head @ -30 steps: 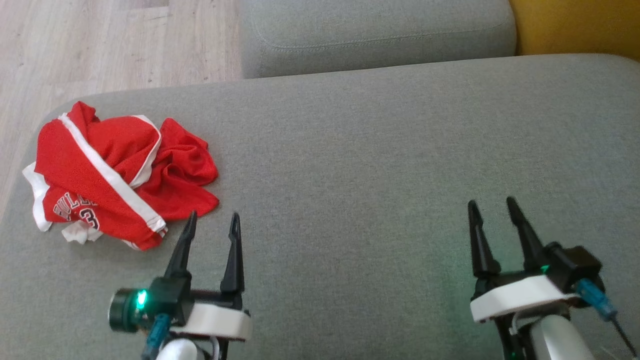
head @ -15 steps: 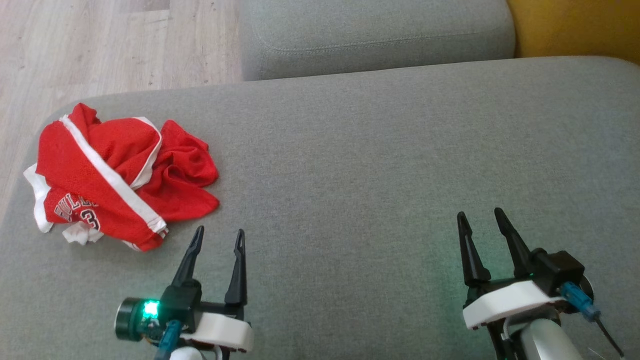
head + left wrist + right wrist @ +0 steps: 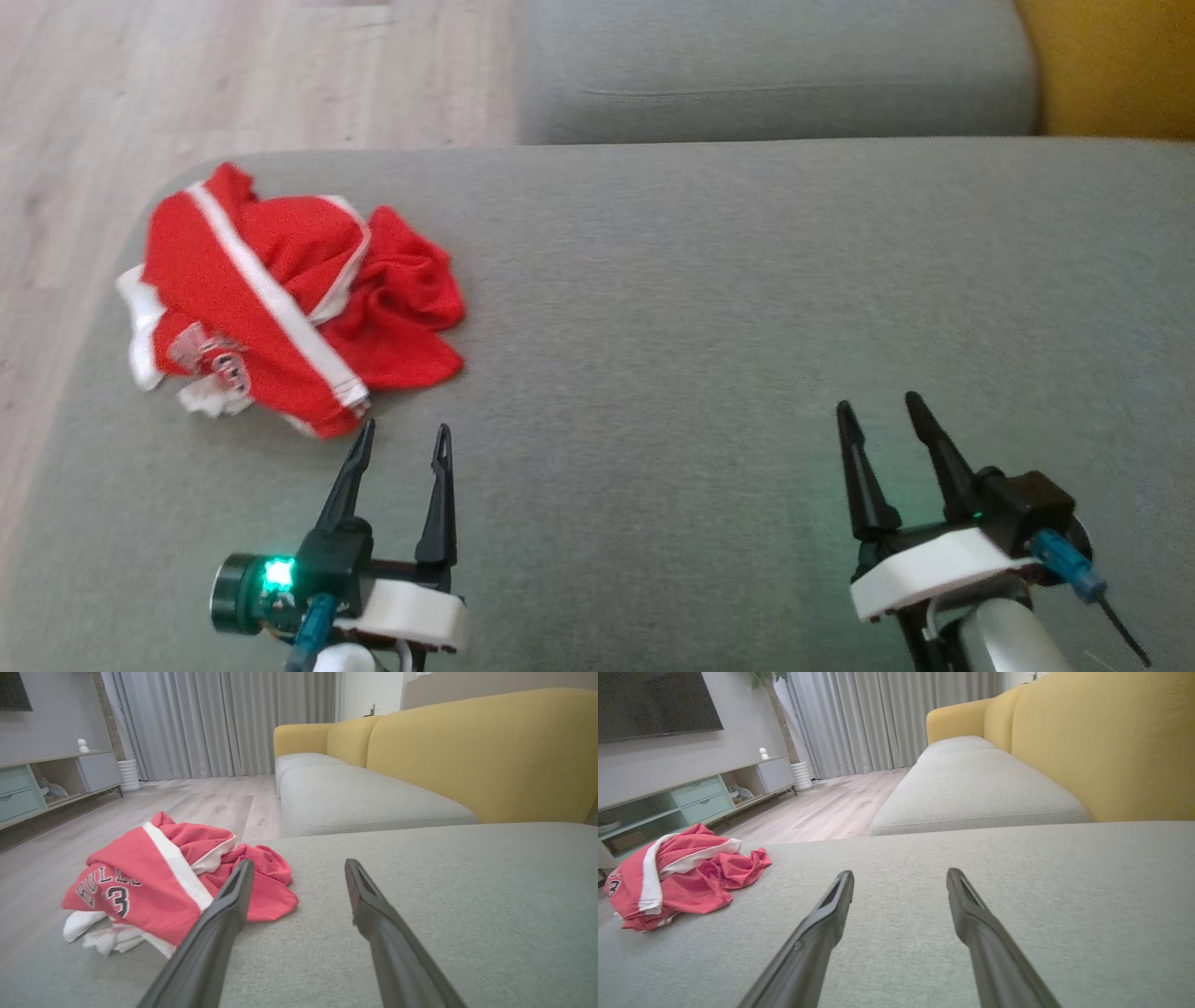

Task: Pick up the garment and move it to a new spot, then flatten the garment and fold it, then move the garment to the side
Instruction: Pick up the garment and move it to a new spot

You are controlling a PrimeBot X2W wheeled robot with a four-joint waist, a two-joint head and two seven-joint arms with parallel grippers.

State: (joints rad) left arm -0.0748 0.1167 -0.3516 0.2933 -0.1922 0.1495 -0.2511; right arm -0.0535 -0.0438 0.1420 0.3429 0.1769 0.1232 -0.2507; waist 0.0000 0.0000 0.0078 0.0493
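The red garment [image 3: 289, 308] lies crumpled near the far-left corner of the grey seat cushion [image 3: 709, 308], close to its left edge and not yet lifted. The left gripper [image 3: 403, 427] hovers just beside its near hem, fingers apart and empty, seemingly poised for the pickup. The right gripper [image 3: 878, 403], equally spread and empty, waits well apart near the front edge. Nothing blocks the reach, though the wooden floor [image 3: 233, 75] lies just past the left edge.
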